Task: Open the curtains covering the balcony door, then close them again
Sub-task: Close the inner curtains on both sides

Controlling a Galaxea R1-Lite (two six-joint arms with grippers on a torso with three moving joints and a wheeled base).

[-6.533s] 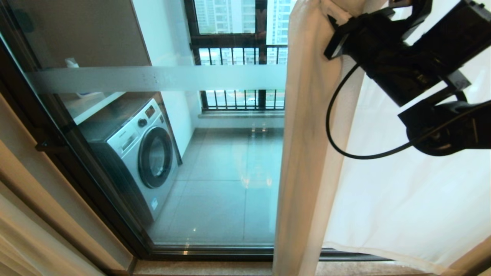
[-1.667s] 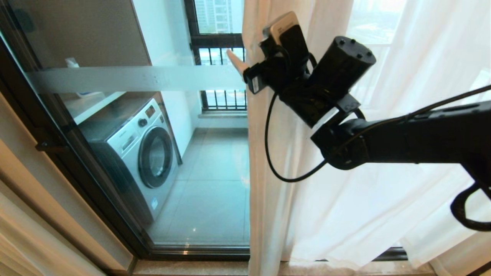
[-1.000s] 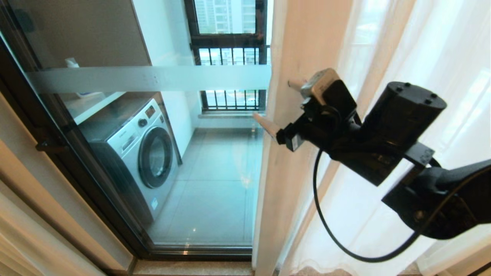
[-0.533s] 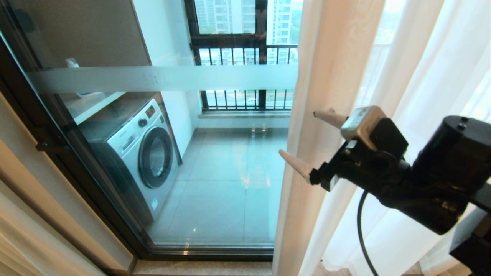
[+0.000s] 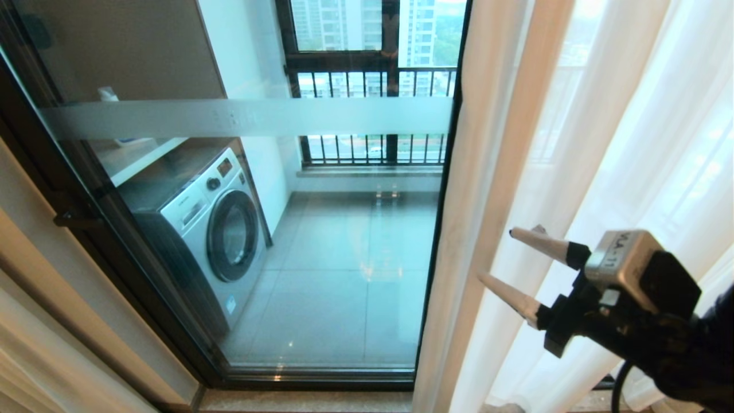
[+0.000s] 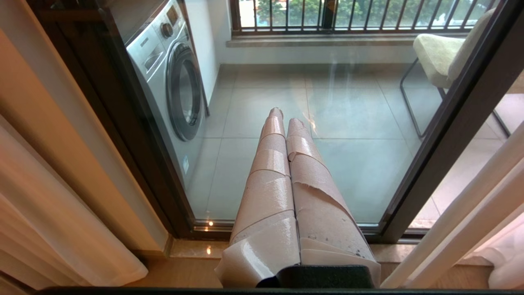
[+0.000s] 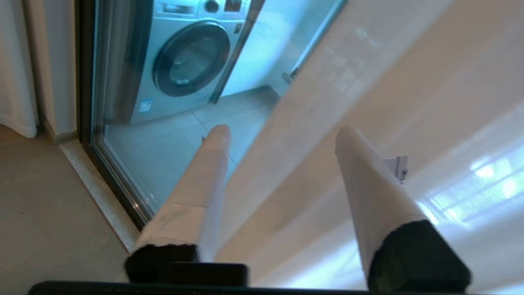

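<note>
We see right gripper (image 5: 510, 261) dropped to 4 o'clock, fingers spread, empty; curtains (image 5: 573, 189) swung back off balcony door (image 5: 321, 229); closing unfinished. Left gripper (image 6: 284, 123) fingers pressed together.

Daylight falls on a grey tiled balcony floor (image 5: 338, 287). A silver front-loading washing machine (image 5: 212, 223) stands under a shelf (image 5: 137, 155) at the left. A black-railed window (image 5: 367, 86) shows towers outside. What looks like a cushioned chair (image 6: 442, 53) sits opposite.

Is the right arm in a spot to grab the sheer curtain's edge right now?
Probably yes: the right gripper has open jaws pointed at the curtain, with nothing between them.
</note>
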